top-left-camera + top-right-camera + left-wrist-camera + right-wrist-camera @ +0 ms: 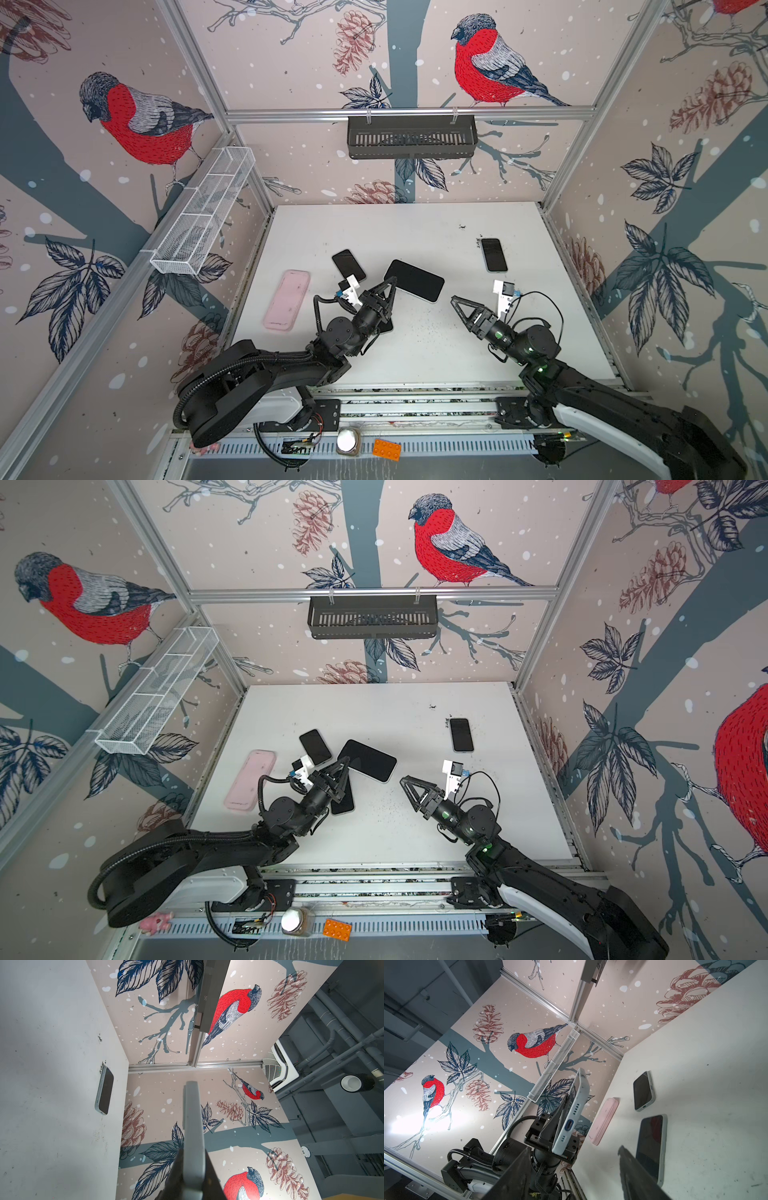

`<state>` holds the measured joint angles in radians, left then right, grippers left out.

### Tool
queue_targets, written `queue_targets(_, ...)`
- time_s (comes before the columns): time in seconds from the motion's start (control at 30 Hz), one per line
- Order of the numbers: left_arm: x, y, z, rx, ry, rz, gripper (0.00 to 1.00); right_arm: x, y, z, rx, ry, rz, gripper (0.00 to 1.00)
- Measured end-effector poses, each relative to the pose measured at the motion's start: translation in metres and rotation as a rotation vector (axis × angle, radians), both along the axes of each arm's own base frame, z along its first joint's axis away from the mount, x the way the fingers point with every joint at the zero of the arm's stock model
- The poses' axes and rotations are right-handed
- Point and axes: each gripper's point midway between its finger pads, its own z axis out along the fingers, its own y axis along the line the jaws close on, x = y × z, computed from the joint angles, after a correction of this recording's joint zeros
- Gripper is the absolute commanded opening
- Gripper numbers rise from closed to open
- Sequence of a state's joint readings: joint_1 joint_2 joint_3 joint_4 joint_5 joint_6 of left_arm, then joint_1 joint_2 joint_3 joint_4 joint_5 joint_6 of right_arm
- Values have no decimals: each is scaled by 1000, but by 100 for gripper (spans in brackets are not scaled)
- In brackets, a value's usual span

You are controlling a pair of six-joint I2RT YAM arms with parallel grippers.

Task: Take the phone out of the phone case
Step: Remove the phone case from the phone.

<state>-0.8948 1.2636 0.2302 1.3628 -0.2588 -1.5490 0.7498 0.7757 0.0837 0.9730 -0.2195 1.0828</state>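
I see white table (pixel 415 224), surface scuffed, dark specks (pixel 462 227) near its back edge. White mesh basket (pixel 203 212), split into compartments, hangs on left wall frame. Black slotted basket (pixel 411 137) hooked on aluminium rail (pixel 291 115) across back wall. Wallpaper all round: red-breasted bullfinch (pixel 482 62), pine cones, dark leaves, grey branches, white flecks. Front ledge below table: orange studded brick (pixel 387 449), near it a small cup (pixel 348 441) with white round lump inside. In a top view, pink toy (pixel 157 921) further left along ledge, too small for me to identify.

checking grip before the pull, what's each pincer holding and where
Left pincer clamps the cased phone by the end opposite its port; right pincer holds nothing.
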Motion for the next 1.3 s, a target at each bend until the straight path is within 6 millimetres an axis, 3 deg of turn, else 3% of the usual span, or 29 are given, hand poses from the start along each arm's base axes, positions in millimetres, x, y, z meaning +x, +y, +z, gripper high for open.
queue_targets(0.33, -3, -3, -7, -6, 10, -9, 0, -4, 28, 18, 26, -31, 116, 54)
queue_targets(1.3, 0, -3, -16, -33, 13, 3, 0, -8, 42, 2, -7, 2, 162, 32)
